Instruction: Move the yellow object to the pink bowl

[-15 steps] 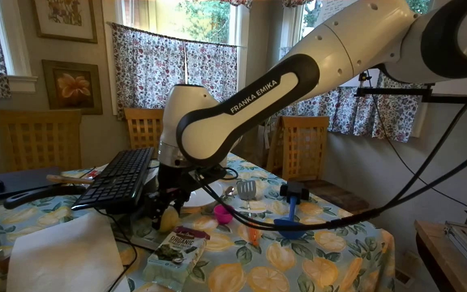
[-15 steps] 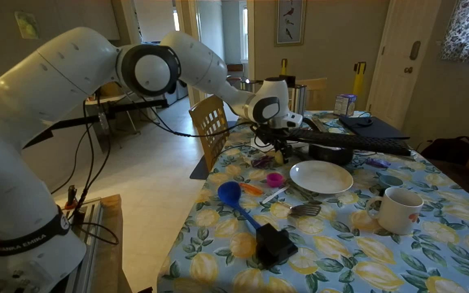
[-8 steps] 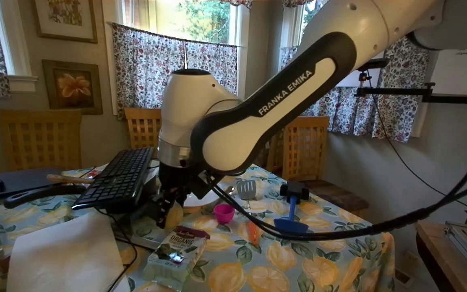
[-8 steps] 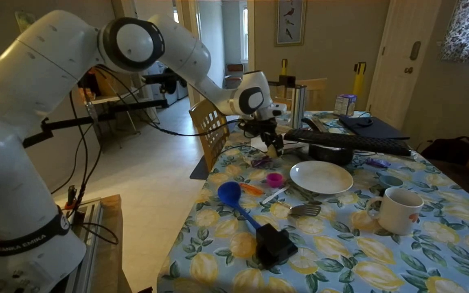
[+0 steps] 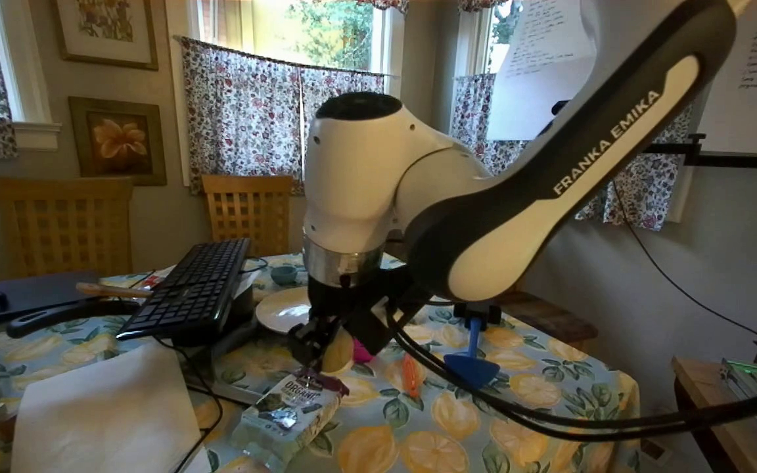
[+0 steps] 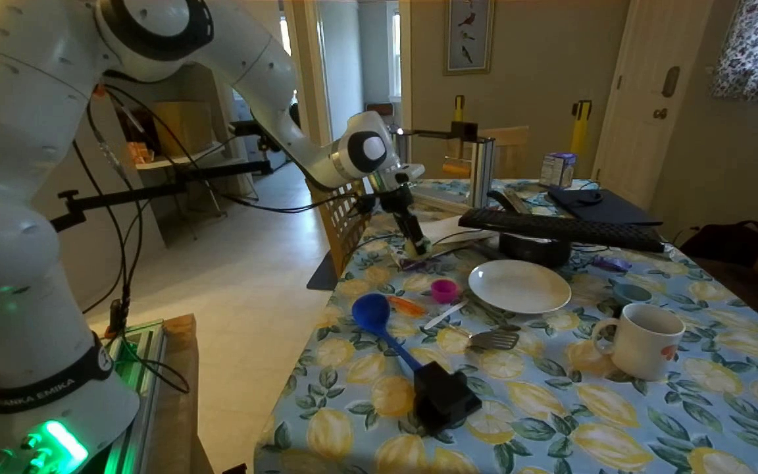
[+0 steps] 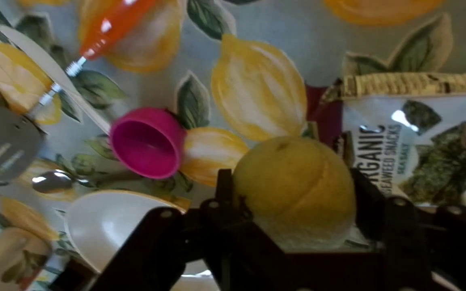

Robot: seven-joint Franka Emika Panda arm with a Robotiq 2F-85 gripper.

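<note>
- grasp looks done: yellow object (image 7: 295, 190) sits in the gripper (image 7: 291, 178), jaws pressed in from both sides and spread only to the object's width, nothing else held
- object is close by the snack bag (image 7: 415, 145); can't tell whether object or gripper touches it
- pink bowl (image 7: 148, 141) stands upright on the table (image 6: 550, 421), just beside the white plate (image 6: 520, 286); object near but apart, not over the bowl
- progress, my judgement: about halfway; pick done, left are the carry over to the bowl, lowering, letting go, backing off
- next probably calls for a sideways move, then centring; object looks big for that bowl, might perch on the rim
- vs 1 s ago: gripper has shifted away from the keyboard (image 6: 560, 230) and back toward the robot's own side in both exterior views, same hold on the object
- in an exterior view the object now partly hides the bowl, which showed whole before
- snack bag's maroon end looks nudged slightly
- green base light (image 6: 66, 441) glows now, not earlier
- bowl and plate unmoved
</note>
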